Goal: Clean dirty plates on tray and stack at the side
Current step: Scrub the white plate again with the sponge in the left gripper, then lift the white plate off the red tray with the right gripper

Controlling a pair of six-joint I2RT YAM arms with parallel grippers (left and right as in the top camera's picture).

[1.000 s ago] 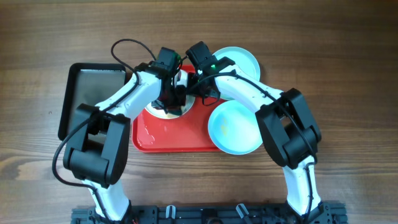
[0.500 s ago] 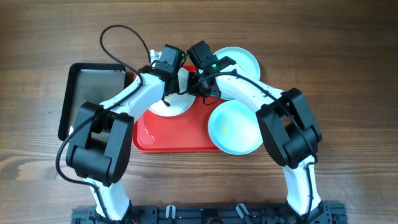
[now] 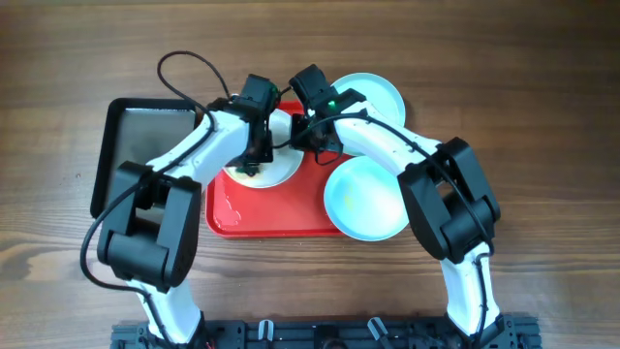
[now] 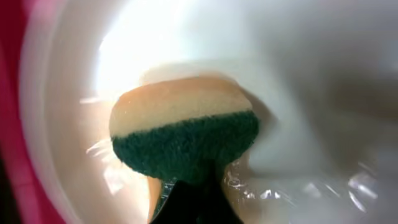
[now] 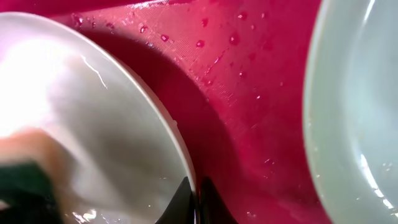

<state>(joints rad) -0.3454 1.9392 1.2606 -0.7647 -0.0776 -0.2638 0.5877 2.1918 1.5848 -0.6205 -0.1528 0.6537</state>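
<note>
On the red tray [image 3: 271, 208], toward its far left part, the cream-white plate [image 3: 281, 167] is held by the right arm only. Its right rim is pinched between the narrowly set fingers of the right gripper [image 5: 194, 202], which is seen from above at the plate's far right edge. Inside the plate, a yellow sponge [image 4: 180, 134] with a green scouring face is clamped in the left gripper [image 4: 186, 202] and pressed against the wet plate floor, close to the left wall. Water drops [image 5: 202, 43] are scattered on the strip of tray floor between this plate and the farther turquoise plate. The nearer turquoise plate is laid over the tray's near right corner, its rim reaching past the tray edge. The farther turquoise plate [image 3: 378, 95] is seen at the tray's far right corner, just beside the right arm; whether it rests on the rim cannot be told. Bare red floor is left along the tray's near left side. A dark metal tray [image 3: 136, 145] is set on the wooden table [image 3: 542, 97] just left of the red one.
</note>
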